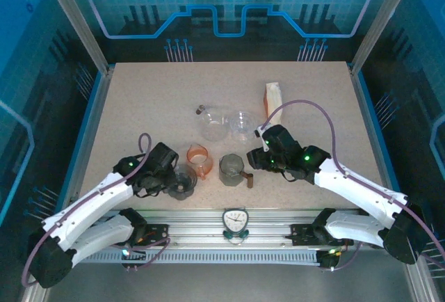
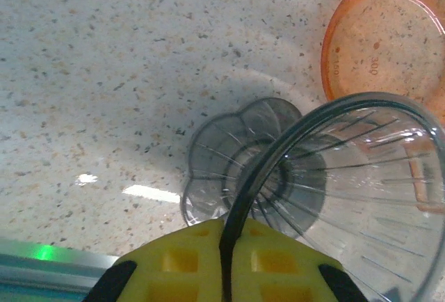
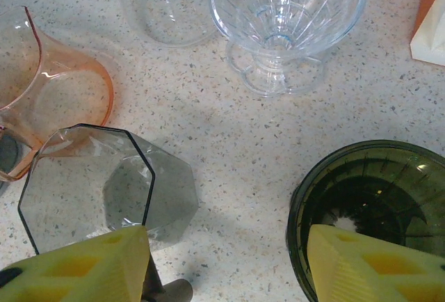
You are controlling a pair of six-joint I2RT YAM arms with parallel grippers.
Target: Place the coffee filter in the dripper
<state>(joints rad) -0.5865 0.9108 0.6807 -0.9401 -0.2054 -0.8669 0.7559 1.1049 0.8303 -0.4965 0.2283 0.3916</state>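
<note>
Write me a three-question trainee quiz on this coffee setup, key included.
1. True or false: the left tool is shut on the rim of the smoky dripper.
2. What stands right beside the smoky dripper in the left wrist view? A) orange measuring cup B) blue kettle C) white mug
3. Fill in: the right tool has its jaws ____, gripping nothing.

Key: 1 true; 2 A; 3 open.
</note>
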